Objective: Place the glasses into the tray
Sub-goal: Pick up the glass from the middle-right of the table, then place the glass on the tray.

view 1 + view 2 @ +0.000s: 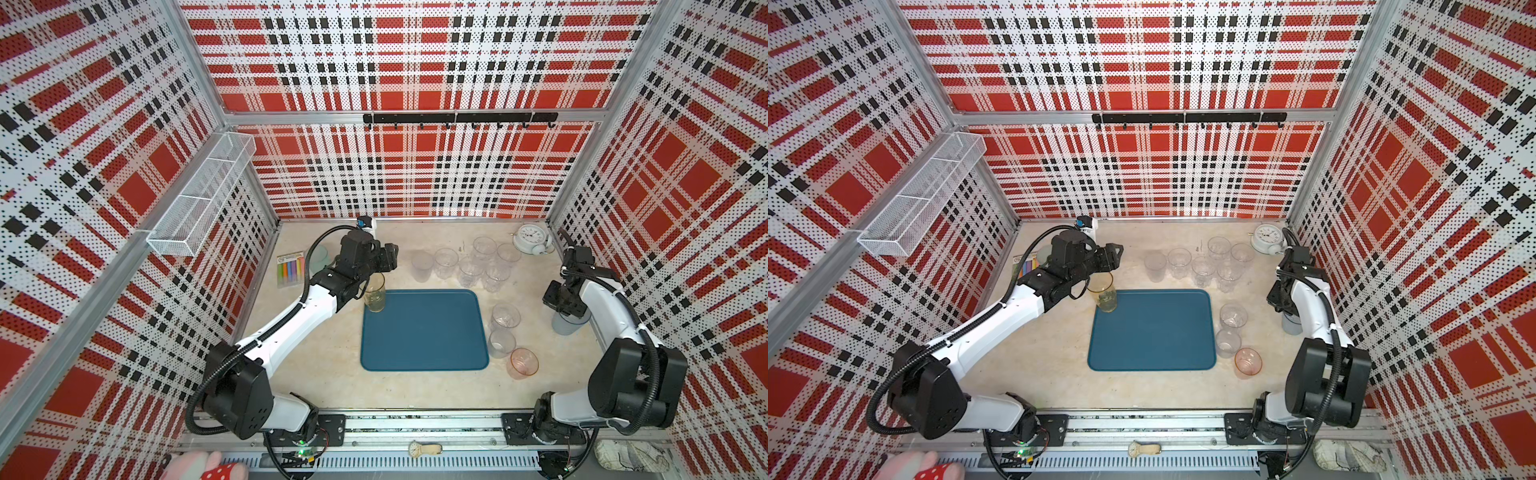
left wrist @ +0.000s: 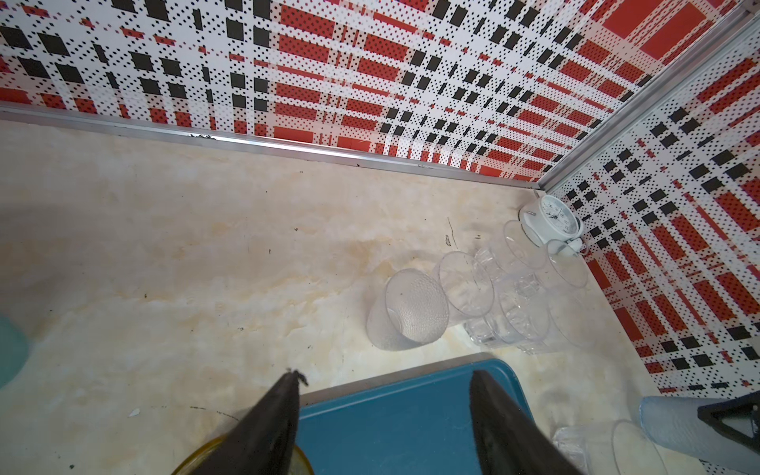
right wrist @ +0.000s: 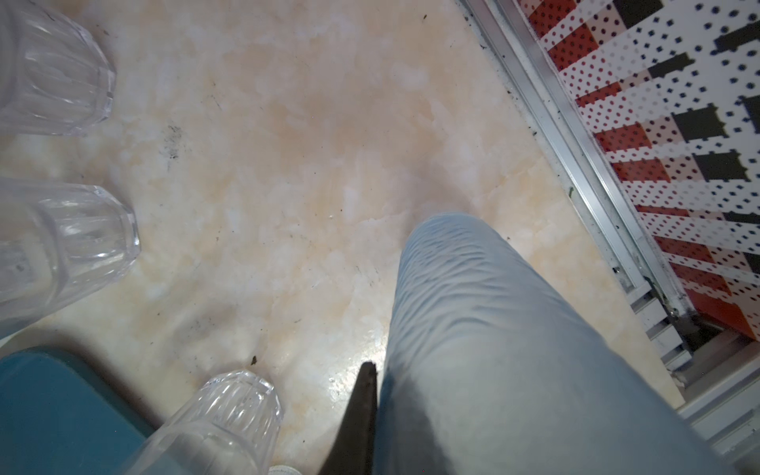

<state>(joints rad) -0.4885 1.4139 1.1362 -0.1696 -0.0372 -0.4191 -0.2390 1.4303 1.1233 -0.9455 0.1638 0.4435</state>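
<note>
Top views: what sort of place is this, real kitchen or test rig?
Most likely a staged robot test cell: red, black and white plaid perforated wall panels on aluminium framing box in a beige marble-look tabletop, and two white-and-black arms are bolted to a metal rail at its front edge.

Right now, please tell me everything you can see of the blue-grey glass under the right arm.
The blue-grey glass is a handleless tumbler, pale and frosted, with a rippled wall that narrows toward its base; it looks like plastic. It seems to stand upright on the table, to the robot's right of the tray and apart from it. The right gripper is over its mouth and shut on its wall; one black finger lies against the outside.
</note>
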